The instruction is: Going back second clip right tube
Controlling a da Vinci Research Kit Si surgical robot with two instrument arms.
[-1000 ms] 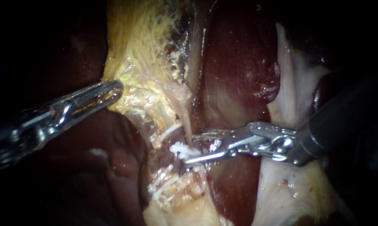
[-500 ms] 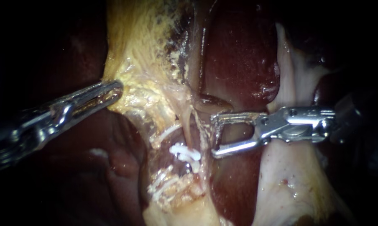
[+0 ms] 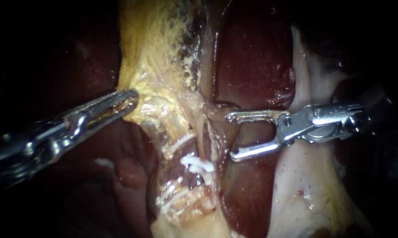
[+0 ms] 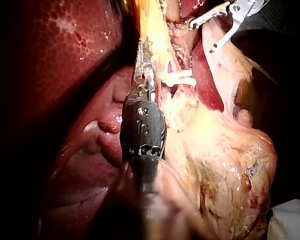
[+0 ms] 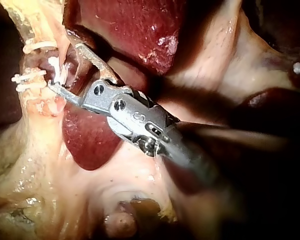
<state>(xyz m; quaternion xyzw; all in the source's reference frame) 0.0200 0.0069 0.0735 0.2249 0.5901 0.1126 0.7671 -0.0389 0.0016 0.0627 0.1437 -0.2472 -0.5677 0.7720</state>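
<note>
Two jaws of your right instrument (image 3: 231,135) stand spread and empty, just beside the right tube (image 3: 202,132) with its white clip (image 3: 198,165); draw them straight away, while your left instrument (image 3: 129,99) pinches the yellow tissue (image 3: 150,66).

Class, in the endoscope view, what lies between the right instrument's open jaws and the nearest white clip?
A thin pale strand of tissue separates the right instrument from the clip; the endoscope view shows it.
</note>
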